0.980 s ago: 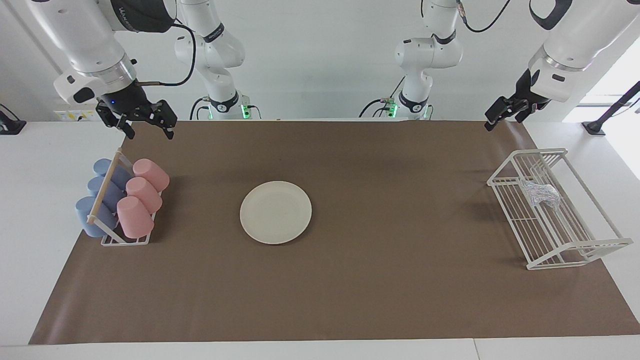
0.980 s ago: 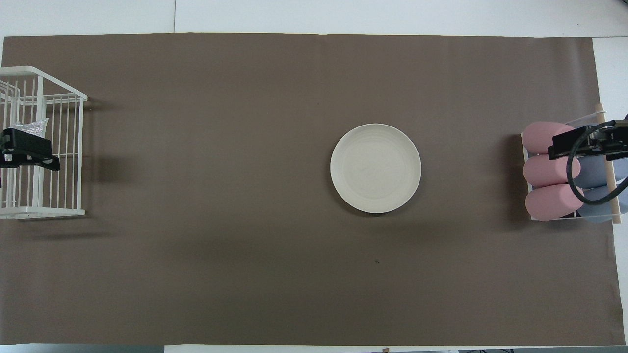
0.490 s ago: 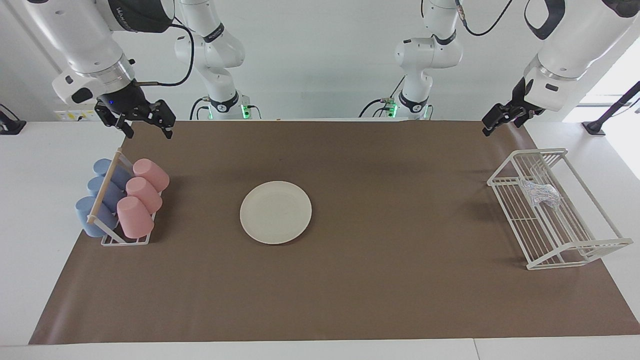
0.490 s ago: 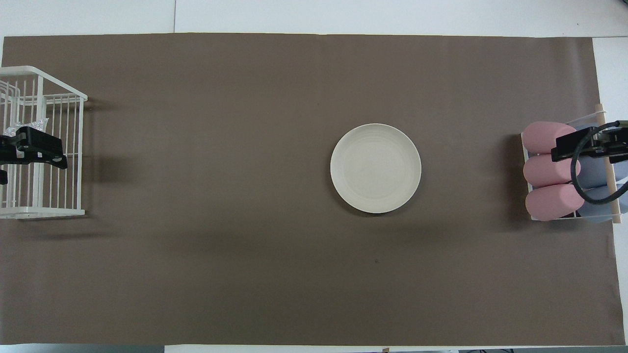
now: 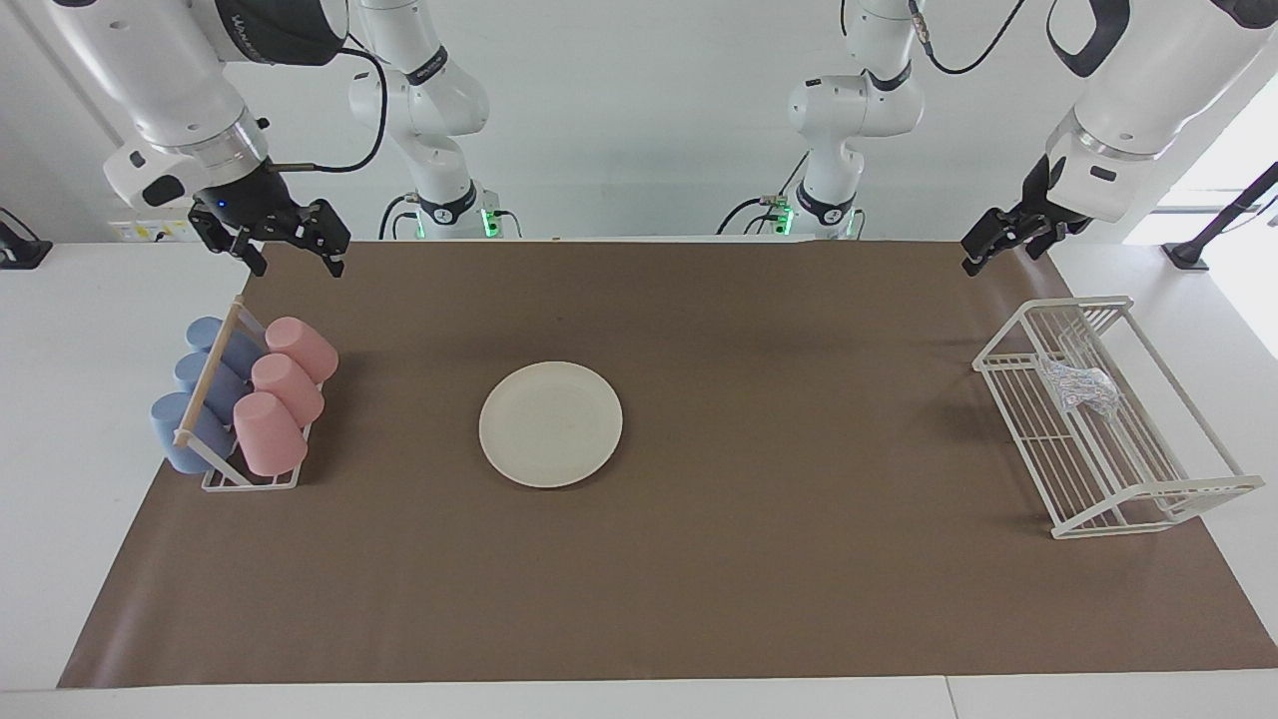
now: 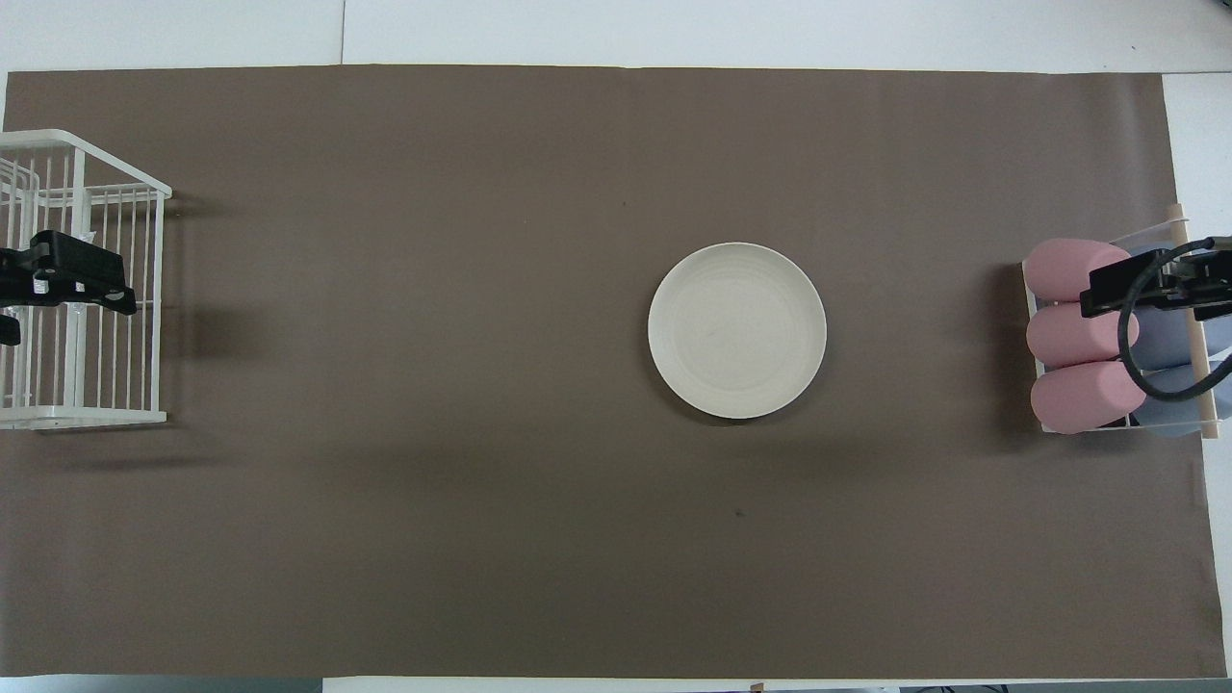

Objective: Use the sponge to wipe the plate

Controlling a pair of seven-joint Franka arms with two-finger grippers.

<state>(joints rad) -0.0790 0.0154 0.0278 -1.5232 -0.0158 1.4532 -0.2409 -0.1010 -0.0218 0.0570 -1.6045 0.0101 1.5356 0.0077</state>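
The sponge [image 5: 1078, 387] lies in the white wire rack [image 5: 1148, 499] at the left arm's end; the plate [image 5: 550, 423] sits mid-table. Left gripper [image 5: 998, 243] hangs open above the rack — best drop straight between the wires, pinching the pad's middle. Right gripper [image 5: 290, 250] waits open over the cups [image 5: 270, 399].

The plate [image 5: 550, 423], round, cream-white and shallow-rimmed, is seen lying flat and bare on the brown mat [image 5: 759, 579], about midway between the mat's long edges and somewhat toward the right arm's end. The sponge [image 5: 1080, 387], a small, crumpled, silvery-white pad with coloured speckles, is held in the white wire rack [image 5: 1148, 494] at the mat's left-arm end, well apart from the plate.
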